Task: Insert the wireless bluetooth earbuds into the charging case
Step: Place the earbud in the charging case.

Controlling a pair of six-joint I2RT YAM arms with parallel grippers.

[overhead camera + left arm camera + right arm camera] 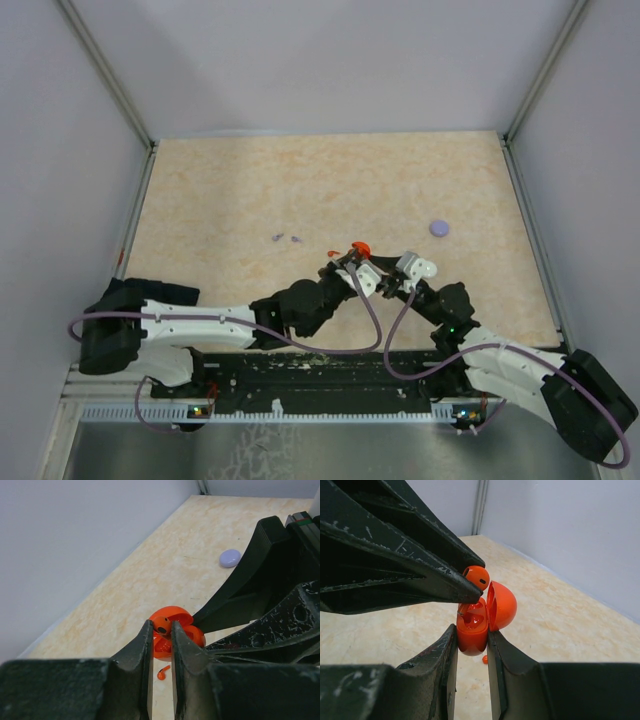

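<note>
My right gripper [471, 636] is shut on the lower body of a red charging case [471, 627], which it holds above the table with the lid [501, 605] swung open. A red earbud [161, 625] is pinched at the tips of my left gripper [161, 628], right over the case's open cavity [186, 631] and touching its rim. Under the case, a second red earbud [161, 673] lies loose on the table. In the top view both grippers meet at the case [361, 247], near the table's middle front.
A round greyish-purple disc [439, 228] lies to the right on the beige table [250, 190]. Two tiny purple earbuds [287, 238] lie to the left of the grippers. White walls and metal rails close in the table on three sides.
</note>
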